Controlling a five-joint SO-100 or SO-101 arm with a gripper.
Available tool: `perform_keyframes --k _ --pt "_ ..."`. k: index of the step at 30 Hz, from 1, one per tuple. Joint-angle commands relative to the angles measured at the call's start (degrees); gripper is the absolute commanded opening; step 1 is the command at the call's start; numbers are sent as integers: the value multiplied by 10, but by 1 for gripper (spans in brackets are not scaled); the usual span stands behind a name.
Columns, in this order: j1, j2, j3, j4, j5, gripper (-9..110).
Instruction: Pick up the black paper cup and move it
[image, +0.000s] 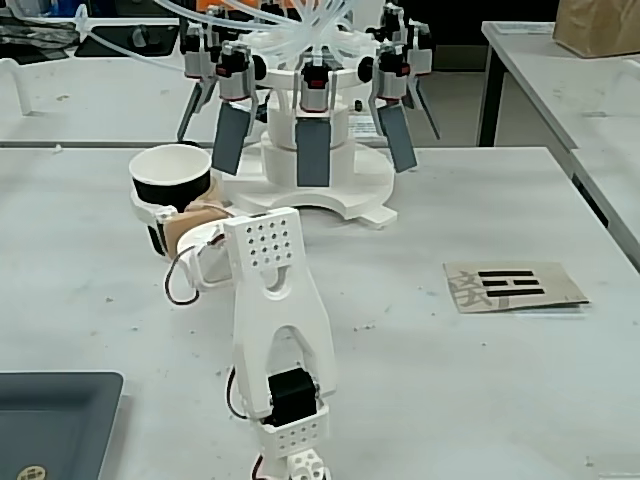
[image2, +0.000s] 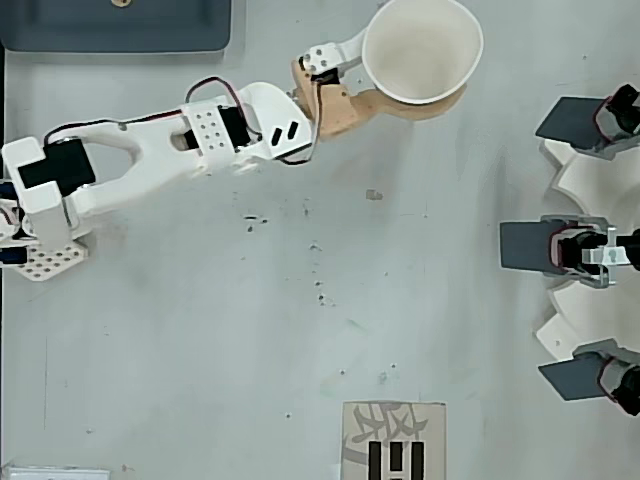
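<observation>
One cup only on record: black paper cup (image: 171, 178), upright, mouth up, white inside visible from overhead (image2: 421, 48). Held at far left of table (image: 420, 330) in fixed view, just in front of white multi-armed fixture (image: 315, 150); near top edge in overhead view.

Step judged: carry phase. Grasp made; cup appears raised off table in fixed view, though underside partly hidden behind pincer, so clearance not certain.

Pincer (image: 170, 215): closed around lower wall of cup, one white finger and one tan finger (image2: 340, 108) wrapping opposite sides, opening no wider than cup body. Nothing else touched. Contact at far side not visible.

Next move, as judgement: swing arm toward set-down spot, cup kept level, path kept clear of grey paddles (image: 312, 150) hanging from fixture close behind. Possible targets not stated; printed card (image: 512, 286) lying well apart to right, dark tray (image: 50, 420) at near left corner. Release only once base rests flat. Risk: thin paper wall crushed under excess squeeze, or tilt on lowering.
</observation>
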Motion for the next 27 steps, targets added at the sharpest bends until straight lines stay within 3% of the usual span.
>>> perform_keyframes --k 1,27 --pt "0 81 43 -28 -8 5" --pt "90 327 420 -140 -40 7"
